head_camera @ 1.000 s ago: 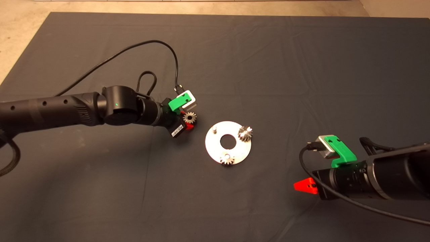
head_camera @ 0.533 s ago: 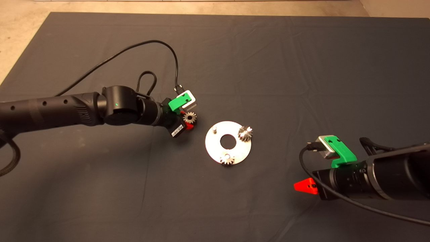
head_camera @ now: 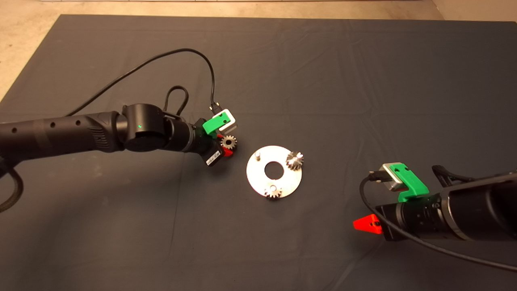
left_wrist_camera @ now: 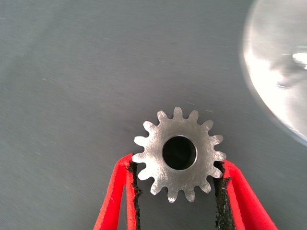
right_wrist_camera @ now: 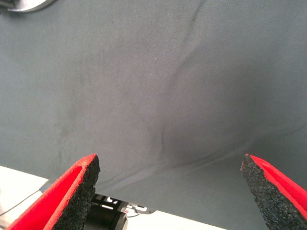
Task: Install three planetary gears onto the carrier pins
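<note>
A flat silver disc (head_camera: 258, 180) lies mid-mat. One planetary gear (head_camera: 273, 191) sits on its near pin, a second gear (head_camera: 295, 160) sits tilted at its right pin, and the left pin (head_camera: 257, 154) stands bare. My left gripper (head_camera: 227, 144) is just left of the disc, shut on the third gear (left_wrist_camera: 179, 153), held flat between the pads (left_wrist_camera: 132, 184) above the mat. The disc's edge (left_wrist_camera: 273, 72) shows in the left wrist view. My right gripper (head_camera: 365, 223) is open and empty, lower right of the disc, over bare mat (right_wrist_camera: 158, 96).
The dark mat (head_camera: 323, 81) covers the table, with light floor (head_camera: 24, 48) beyond its far and left edges. A black cable (head_camera: 177, 56) loops above my left wrist. Another cable (head_camera: 404, 236) trails from my right wrist.
</note>
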### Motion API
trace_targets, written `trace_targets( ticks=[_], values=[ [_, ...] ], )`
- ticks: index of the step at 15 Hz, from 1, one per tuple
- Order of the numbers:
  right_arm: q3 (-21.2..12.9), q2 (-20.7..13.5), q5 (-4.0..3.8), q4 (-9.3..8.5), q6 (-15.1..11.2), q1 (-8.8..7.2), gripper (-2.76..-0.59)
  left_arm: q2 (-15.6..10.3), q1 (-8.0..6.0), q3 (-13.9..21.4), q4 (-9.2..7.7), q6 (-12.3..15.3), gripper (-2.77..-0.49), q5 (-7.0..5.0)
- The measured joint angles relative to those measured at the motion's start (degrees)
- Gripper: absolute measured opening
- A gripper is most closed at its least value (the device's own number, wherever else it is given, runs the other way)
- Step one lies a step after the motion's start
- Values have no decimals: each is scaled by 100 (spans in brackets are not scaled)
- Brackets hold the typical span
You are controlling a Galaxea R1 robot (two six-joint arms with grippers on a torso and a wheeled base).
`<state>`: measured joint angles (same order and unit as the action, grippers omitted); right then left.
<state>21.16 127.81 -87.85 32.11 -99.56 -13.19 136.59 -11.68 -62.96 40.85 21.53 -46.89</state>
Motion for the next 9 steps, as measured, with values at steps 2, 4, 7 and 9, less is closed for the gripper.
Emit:
trace_targets(
  ticks=[2, 4, 7, 9],
  values=[
    [0, 1, 0, -4, 0, -1, -115, -64, -59, 136, -173, 10, -261, -18],
    [0, 15, -2, -9, 0, 0, -115, -139, -141, 232, -212, 29, -263, -9],
    [0, 23, -2, -17, 0, -5, -115, -205, -166, 380, -222, 148, -265, -63],
    [0, 45, 0, -20, 0, -9, -115, -343, -171, 671, -233, 361, -266, -66]
  ],
)
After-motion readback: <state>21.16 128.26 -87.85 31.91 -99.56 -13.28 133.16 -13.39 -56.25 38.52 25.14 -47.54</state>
